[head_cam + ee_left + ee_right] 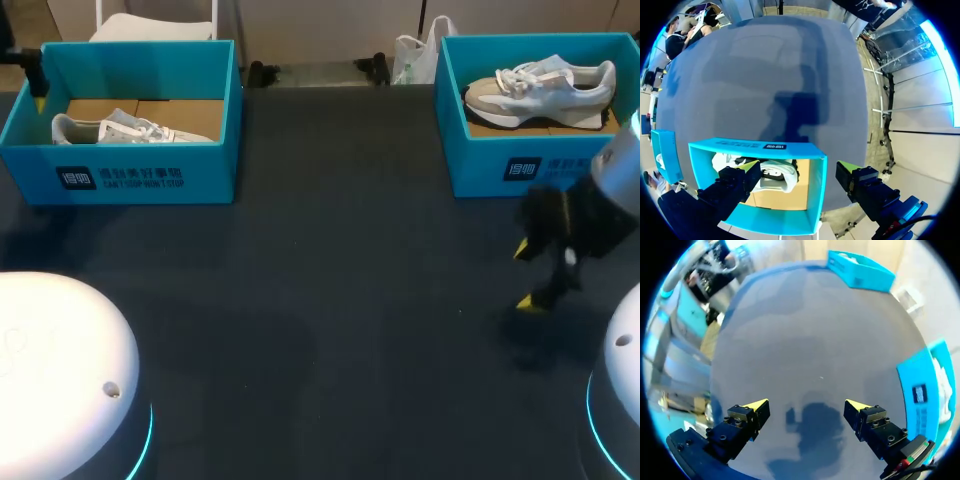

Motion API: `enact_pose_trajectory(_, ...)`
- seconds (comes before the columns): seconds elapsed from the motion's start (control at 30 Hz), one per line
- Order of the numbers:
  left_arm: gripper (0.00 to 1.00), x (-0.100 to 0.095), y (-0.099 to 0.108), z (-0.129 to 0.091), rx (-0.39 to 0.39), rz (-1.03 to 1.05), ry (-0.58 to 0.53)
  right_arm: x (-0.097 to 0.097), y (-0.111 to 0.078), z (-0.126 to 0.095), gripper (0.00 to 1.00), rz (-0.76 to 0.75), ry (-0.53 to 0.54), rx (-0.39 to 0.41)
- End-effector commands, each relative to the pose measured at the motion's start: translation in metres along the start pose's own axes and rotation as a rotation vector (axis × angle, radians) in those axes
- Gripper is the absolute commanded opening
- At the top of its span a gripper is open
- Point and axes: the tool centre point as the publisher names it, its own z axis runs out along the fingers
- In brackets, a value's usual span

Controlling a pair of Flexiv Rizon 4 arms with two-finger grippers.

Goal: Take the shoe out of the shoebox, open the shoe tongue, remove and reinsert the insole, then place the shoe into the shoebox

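The shoe (120,128) sat inside the left box (150,172), not yet lifted out. The left gripper (797,167) hung above that box with its fingers spread wide, one over the shoe and one outside the box, holding still. A second shoe (540,85) rested in the right box (560,165). The right gripper (807,405), also spread and holding nothing, was moving over the table (330,250) near the right box.
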Motion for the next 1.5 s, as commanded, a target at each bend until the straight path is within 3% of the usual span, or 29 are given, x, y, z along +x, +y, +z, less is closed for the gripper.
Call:
enact_pose_trajectory(0.03, 1.00, 0.000, -0.001, 0.000, -0.004, -0.001, 0.002, -0.037, 0.013, -0.034, 1.00, 0.188, 0.086, 0.163)
enact_pose_trajectory(0.13, 1.00, 0.000, -0.001, 0.000, -0.004, -0.001, 0.002, -0.057, 0.015, -0.050, 1.00, 0.301, 0.098, 0.199)
enact_pose_trajectory(0.23, 1.00, 0.000, -0.001, 0.000, -0.004, -0.001, 0.002, -0.085, 0.007, -0.058, 1.00, 0.424, 0.086, 0.138)
enact_pose_trajectory(0.7, 1.00, 0.000, -0.001, 0.000, -0.004, -0.001, 0.002, -0.085, 0.007, -0.058, 1.00, 0.424, 0.086, 0.138)
enact_pose_trajectory(0.73, 1.00, 0.000, -0.001, 0.000, -0.004, -0.001, 0.002, -0.091, 0.008, -0.054, 1.00, 0.491, 0.063, 0.175)
enact_pose_trajectory(0.8, 1.00, 0.000, -0.001, 0.000, -0.004, -0.001, 0.002, -0.107, 0.010, -0.060, 1.00, 0.576, 0.015, 0.121)
enact_pose_trajectory(0.9, 1.00, 0.000, -0.001, 0.000, -0.004, -0.001, 0.002, -0.137, 0.016, -0.073, 1.00, 0.690, -0.053, 0.222)
enact_pose_trajectory(1.1, 1.00, 0.000, -0.001, 0.000, -0.004, -0.001, 0.002, -0.196, 0.027, -0.109, 1.00, 0.801, -0.169, 0.290)
enact_pose_trajectory(1.27, 1.00, 0.000, -0.001, 0.000, -0.004, -0.001, 0.002, -0.247, 0.026, -0.123, 1.00, 0.897, -0.188, 0.292)
enact_pose_trajectory(1.3, 1.00, 0.000, -0.001, 0.000, -0.004, -0.001, 0.002, -0.254, 0.025, -0.122, 1.00, 0.943, -0.197, 0.316)
enact_pose_trajectory(1.5, 1.00, 0.000, -0.001, 0.000, -0.004, -0.001, 0.002, -0.254, 0.025, -0.122, 1.00, 0.943, -0.197, 0.316)
